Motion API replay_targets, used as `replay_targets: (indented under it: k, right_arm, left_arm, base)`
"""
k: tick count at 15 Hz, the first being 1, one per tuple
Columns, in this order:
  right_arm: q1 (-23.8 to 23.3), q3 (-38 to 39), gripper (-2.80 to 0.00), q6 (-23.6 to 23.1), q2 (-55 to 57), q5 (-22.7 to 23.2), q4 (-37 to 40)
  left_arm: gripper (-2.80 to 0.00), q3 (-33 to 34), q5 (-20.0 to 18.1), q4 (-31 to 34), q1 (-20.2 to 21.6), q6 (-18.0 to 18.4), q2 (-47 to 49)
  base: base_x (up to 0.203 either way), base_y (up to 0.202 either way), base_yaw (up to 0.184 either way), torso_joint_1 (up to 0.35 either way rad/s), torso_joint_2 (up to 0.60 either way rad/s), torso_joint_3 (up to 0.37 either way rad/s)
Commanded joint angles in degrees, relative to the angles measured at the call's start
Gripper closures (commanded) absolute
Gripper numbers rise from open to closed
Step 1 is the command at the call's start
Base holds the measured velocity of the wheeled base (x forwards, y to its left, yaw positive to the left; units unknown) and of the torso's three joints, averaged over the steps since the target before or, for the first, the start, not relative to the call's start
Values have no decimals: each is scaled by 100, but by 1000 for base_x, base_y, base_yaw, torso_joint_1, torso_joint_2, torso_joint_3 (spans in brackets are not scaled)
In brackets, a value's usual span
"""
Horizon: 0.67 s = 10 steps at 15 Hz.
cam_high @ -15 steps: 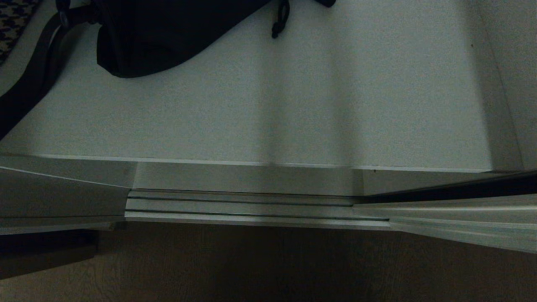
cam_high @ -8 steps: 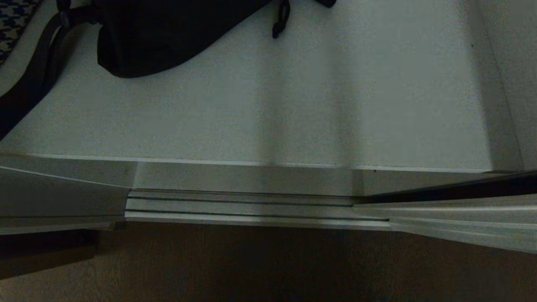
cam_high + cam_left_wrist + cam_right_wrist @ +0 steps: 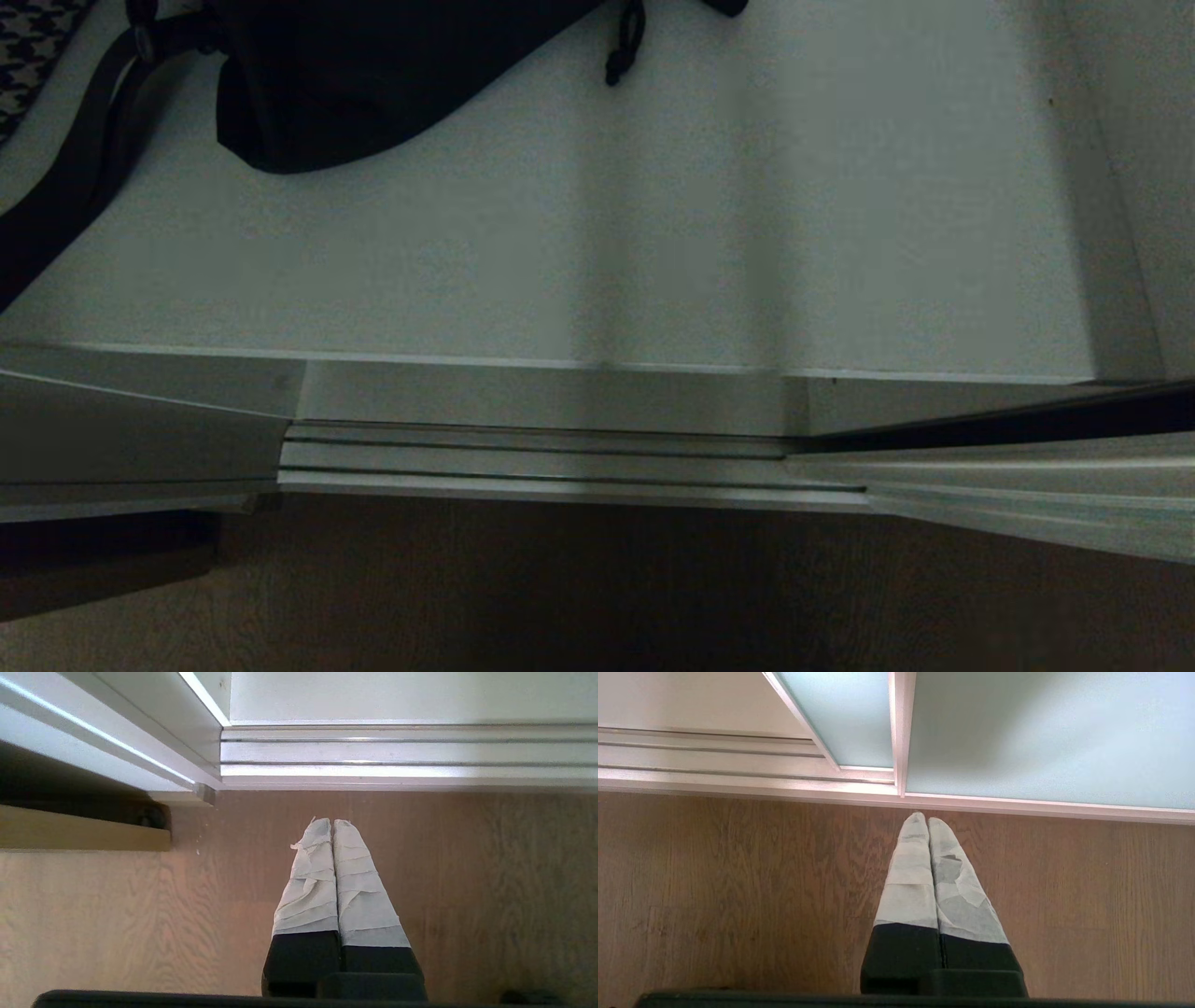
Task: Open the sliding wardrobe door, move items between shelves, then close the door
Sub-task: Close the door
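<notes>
Both the left gripper (image 3: pixel 331 822) and the right gripper (image 3: pixel 926 817) hang over the wood floor (image 3: pixel 467 882) with taped fingers pressed together, holding nothing. The door (image 3: pixel 1041 737) stands slid aside, the bag (image 3: pixel 373 84) lies on the shelf (image 3: pixel 653 233) with its strap (image 3: pixel 65 187) trailing leftward. Closing now could, I judge, leave the move undone, and a blind reach could snag that strap and drag the bag off

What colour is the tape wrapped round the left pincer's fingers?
White, over black fingers; the left wrist view shows it best.

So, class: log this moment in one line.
door: open | bag: on shelf | left gripper: shut, empty | right gripper: shut, empty
</notes>
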Motion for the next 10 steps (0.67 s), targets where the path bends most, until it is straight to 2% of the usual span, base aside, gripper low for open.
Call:
replay_targets:
  k: [1,10]
  right_arm:
    - [0,-3,0,1,-7,0,-2]
    - [0,-4,0,1,1,0,-2]
  left_arm:
    - [0,5,4,22,4,55,22]
    - [0,5,-5,13,3,51,22]
  base:
    - [0,0,0,0,0,0]
    - [0,0,0,0,0,0]
